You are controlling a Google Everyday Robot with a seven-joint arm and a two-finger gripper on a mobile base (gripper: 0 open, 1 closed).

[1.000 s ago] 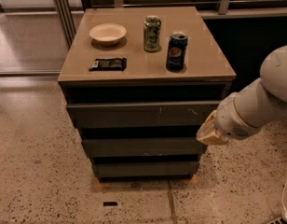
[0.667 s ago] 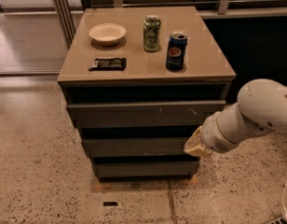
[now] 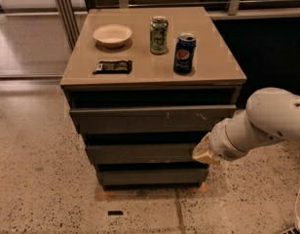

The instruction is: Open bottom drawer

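Bottom drawer point(image 3: 152, 176) — lowest and narrowest of three dark grey fronts in the cabinet point(image 3: 213, 67), under the middle drawer point(image 3: 140, 153) and the scratched top drawer point(image 3: 150, 118). On the cabinet top, left to right: pale bowl point(image 3: 112, 34) with a black packet point(image 3: 112, 67) in front of it, green can point(image 3: 159, 34), blue can point(image 3: 184, 53). At right, the gripper point(image 3: 204, 152) — whether it is grasping cannot be told — sits at the middle drawer's right end, just above the bottom drawer's right corner, on the white arm point(image 3: 267, 123).

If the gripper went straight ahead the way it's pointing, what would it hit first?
Probably the right end of the middle drawer front: the gripper sits level with it, pointing left, above the bottom drawer. Depth is unclear.
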